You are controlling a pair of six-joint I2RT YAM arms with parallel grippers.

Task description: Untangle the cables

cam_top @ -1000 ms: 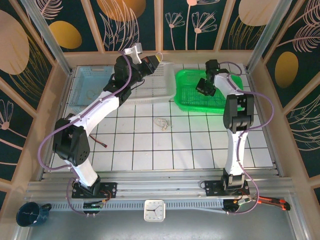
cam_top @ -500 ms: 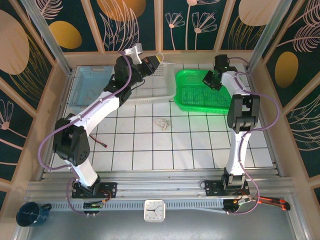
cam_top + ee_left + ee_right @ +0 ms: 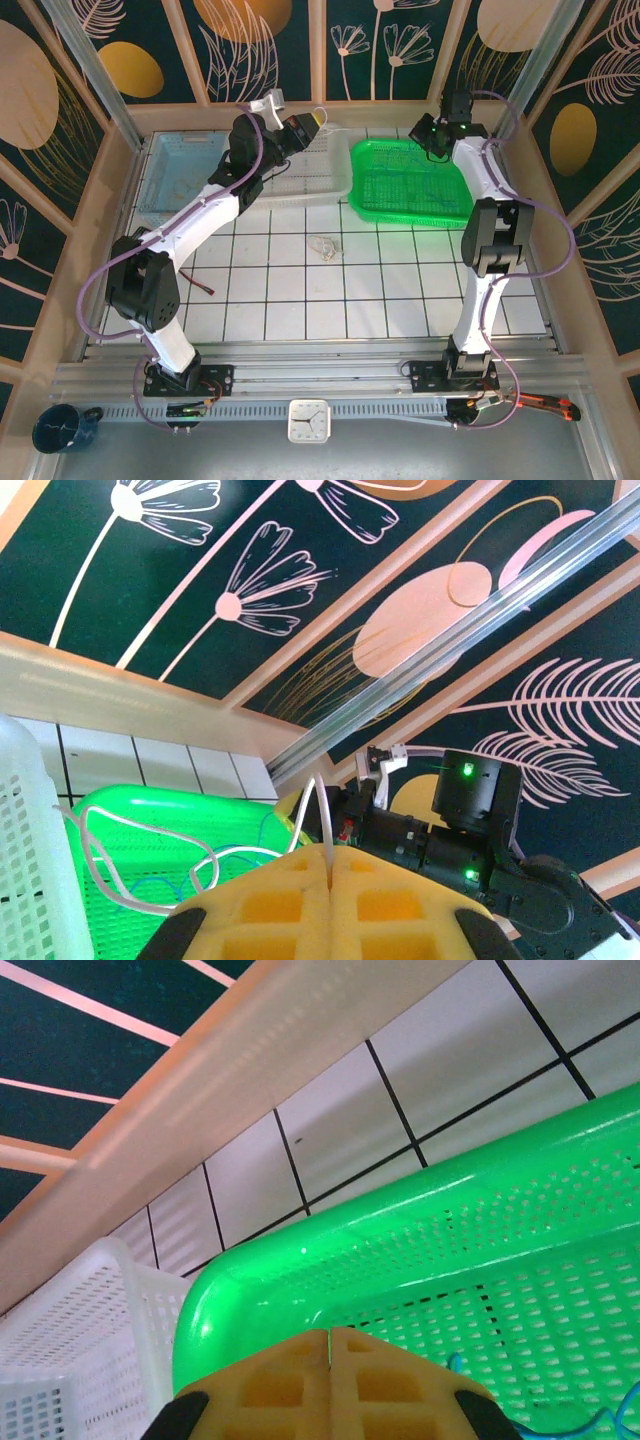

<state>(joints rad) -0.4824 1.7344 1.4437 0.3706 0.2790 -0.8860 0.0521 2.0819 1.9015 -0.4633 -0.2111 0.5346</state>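
- Pinching one pale strand (image 3: 325,825) between fully closed jaws, the left gripper (image 3: 318,118) hangs at upper centre of the overhead view, above the white basket (image 3: 320,185). In its wrist view (image 3: 330,852) the strand loops away to the left, in front of the green basket (image 3: 150,820).
- The step in hand looks like carrying off a single strand for sorting.
- Some of the other cables (image 3: 322,245) lie as a small tangle on the bare tiles at centre frame, well apart from both grippers.
- What the next move calls for, and which basket the strand is meant for, I cannot tell.
- The right gripper (image 3: 425,130) sits at upper right over the green basket's far corner, its jaws pressed together (image 3: 330,1332) on nothing.
- A blue tray (image 3: 160,195) lies at upper left and a small red piece (image 3: 205,288) on the tiles at lower left.
- The trailing loops could snag on a basket rim.
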